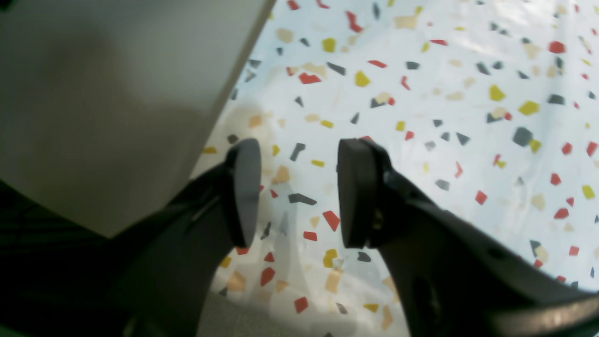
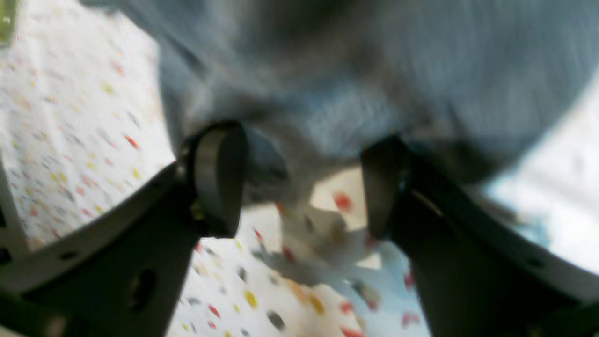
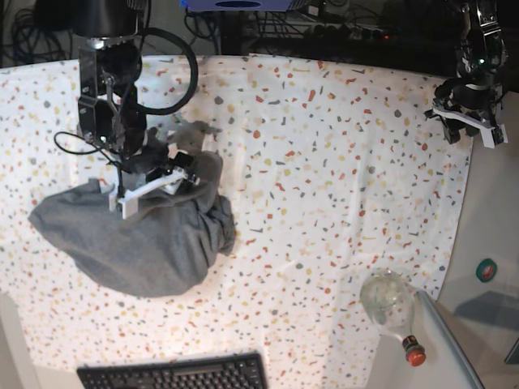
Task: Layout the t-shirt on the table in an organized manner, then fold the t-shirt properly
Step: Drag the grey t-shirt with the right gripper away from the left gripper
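On my left wrist view, the left hand point(image 1: 297, 192) hangs spread and empty over the white, colour-flecked tabletop point(image 1: 444, 117), beside a plain pale side surface point(image 1: 93, 93). My blurred right wrist view shows the right hand point(image 2: 304, 182) parted, heather-grey knit t-shirt point(image 2: 351, 84) bunched between its pads, grip uncertain. From base, I see the t-shirt point(image 3: 138, 235) crumpled on the tabletop's point(image 3: 324, 162) left side under the right hand point(image 3: 150, 186), with the left hand point(image 3: 469, 121) well apart at the far right edge.

Left gripper point(image 1: 299, 192) hangs with its pads point(image 1: 245, 192) parted and nothing between them. Right gripper point(image 2: 299, 180) is lowered, jaws spread wide; grey fabric bunches just ahead of its pads point(image 2: 220, 175), view blurred.
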Available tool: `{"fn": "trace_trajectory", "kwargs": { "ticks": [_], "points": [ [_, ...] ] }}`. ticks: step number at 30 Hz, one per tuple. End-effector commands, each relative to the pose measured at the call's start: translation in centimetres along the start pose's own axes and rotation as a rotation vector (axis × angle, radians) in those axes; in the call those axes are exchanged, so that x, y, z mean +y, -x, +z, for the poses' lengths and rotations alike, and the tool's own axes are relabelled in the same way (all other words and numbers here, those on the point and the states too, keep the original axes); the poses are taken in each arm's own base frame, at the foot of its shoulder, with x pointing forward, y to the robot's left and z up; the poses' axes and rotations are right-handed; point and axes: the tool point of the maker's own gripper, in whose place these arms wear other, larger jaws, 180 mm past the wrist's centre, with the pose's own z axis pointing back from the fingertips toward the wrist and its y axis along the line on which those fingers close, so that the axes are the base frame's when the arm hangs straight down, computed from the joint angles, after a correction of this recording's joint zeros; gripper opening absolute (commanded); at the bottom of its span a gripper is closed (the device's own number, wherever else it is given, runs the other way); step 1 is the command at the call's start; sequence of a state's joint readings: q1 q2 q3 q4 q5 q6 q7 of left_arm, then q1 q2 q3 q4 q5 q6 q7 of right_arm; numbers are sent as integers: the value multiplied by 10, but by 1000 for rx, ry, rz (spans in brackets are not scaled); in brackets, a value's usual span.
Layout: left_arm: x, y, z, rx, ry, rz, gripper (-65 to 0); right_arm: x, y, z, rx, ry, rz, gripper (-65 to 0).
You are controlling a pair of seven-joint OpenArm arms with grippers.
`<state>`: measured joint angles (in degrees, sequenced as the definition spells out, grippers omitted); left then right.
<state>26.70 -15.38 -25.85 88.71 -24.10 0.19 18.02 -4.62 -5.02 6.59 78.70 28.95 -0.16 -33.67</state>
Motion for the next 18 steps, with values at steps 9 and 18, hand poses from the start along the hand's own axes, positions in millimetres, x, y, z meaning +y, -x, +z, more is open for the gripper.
{"fn": "trace_trajectory", "kwargs": {
  "ticks": [9,18],
  "points": [
    [-40,3,-4,1,101,-48,-393,30,15,53,-30,-178,198,-650],
    [-94,7,-16,18,222,-71,-393,-39,-44,145,-222,29,346,-650]
  ]
}}
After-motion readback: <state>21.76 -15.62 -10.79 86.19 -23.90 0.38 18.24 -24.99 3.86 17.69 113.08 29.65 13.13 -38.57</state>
